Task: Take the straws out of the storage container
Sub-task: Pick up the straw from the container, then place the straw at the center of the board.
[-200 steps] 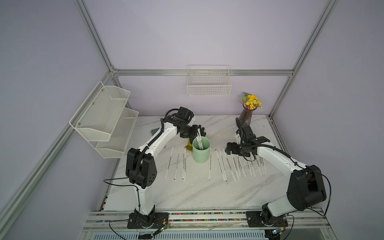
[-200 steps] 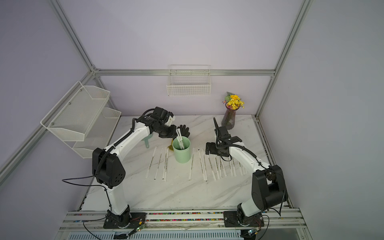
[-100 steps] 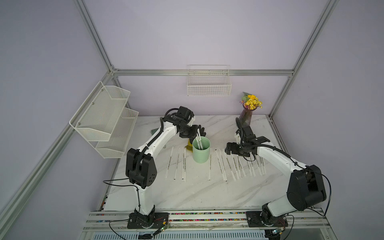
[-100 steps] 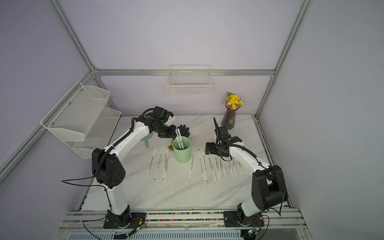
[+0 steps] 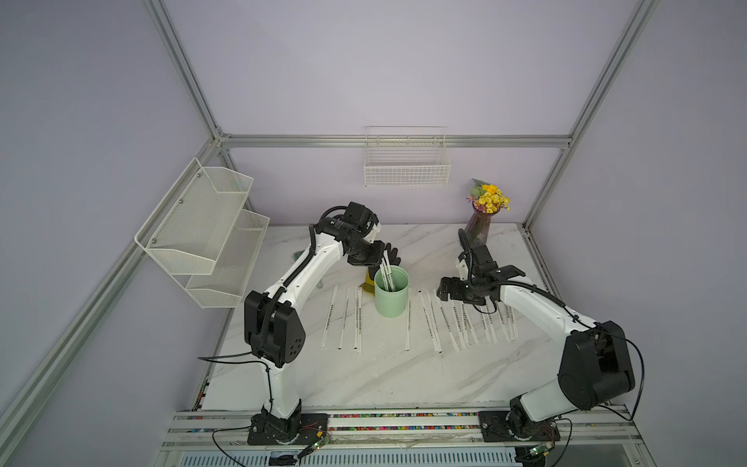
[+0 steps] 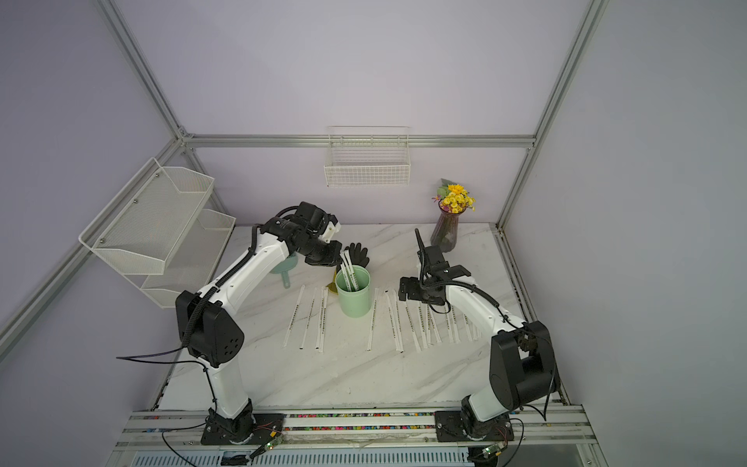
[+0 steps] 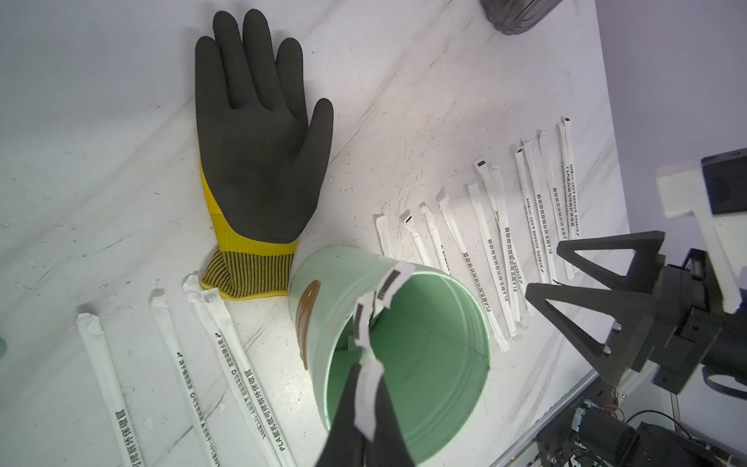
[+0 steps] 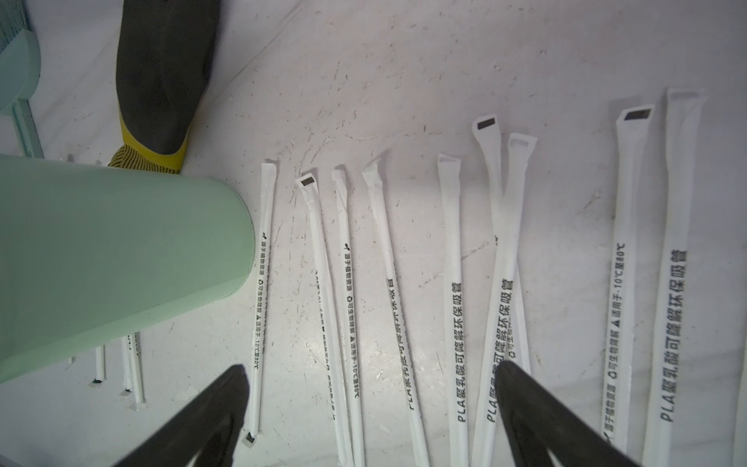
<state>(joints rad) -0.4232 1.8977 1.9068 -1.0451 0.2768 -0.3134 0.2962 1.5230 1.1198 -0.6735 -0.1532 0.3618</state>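
The storage container point(image 5: 391, 297) point(image 6: 354, 297), a mint-green cup, stands upright mid-table. A few straws point(image 5: 387, 274) point(image 6: 351, 275) lean out of it toward the back left. My left gripper point(image 5: 380, 260) point(image 7: 367, 378) is at the cup's rim point(image 7: 481, 323), shut on the white wrapper end of one straw point(image 7: 368, 398). Two other straw tips point(image 7: 390, 283) rest beside it. Four straws point(image 5: 344, 319) lie left of the cup and several straws point(image 5: 465, 319) point(image 8: 452, 283) to its right. My right gripper point(image 5: 442, 289) point(image 8: 372, 388) hovers open over those, holding nothing, with the cup point(image 8: 101, 258) beside it.
A black and yellow glove point(image 7: 258, 141) point(image 5: 393, 254) lies flat behind the cup. A vase of yellow flowers point(image 5: 481, 226) stands at the back right. A wire basket point(image 5: 406, 165) hangs on the back wall, a mesh rack point(image 5: 206, 234) on the left. A green brush point(image 6: 283, 271) lies under my left arm.
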